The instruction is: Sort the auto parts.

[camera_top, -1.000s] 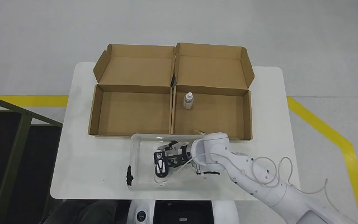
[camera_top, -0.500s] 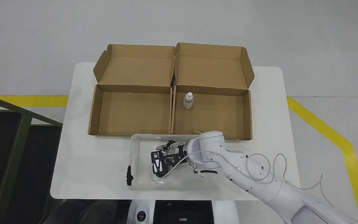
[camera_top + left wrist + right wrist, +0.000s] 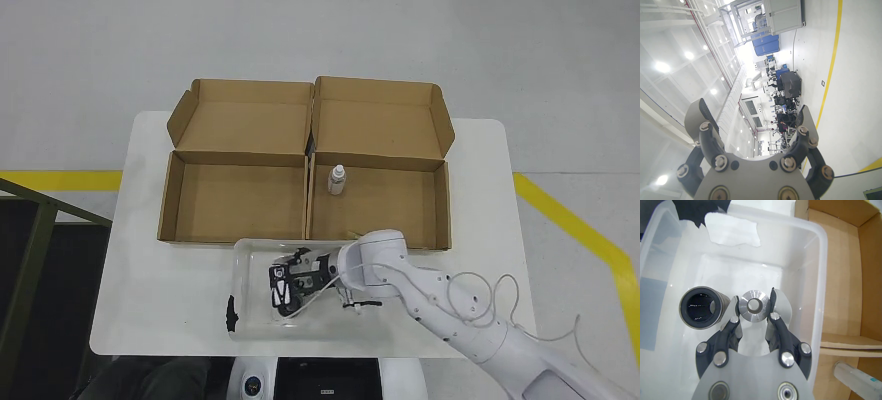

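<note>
Bushing (image 3: 754, 308) clamped in right pincer (image 3: 754, 296).
Bearing (image 3: 700, 308) just beside that pincer, in bin (image 3: 819, 275); left pincer (image 3: 753, 108) apart.

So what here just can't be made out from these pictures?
Right wrist view: whether the silver bushing in the right tool is lifted off the floor of the clear bin; its flange hides the underside.
Right wrist view: the clear bottle, cut off by the picture's edge.
Top view: the bin's parts, covered by the right tool and arm.
Left wrist view: where the left tool hangs; it faces the hall.
</note>
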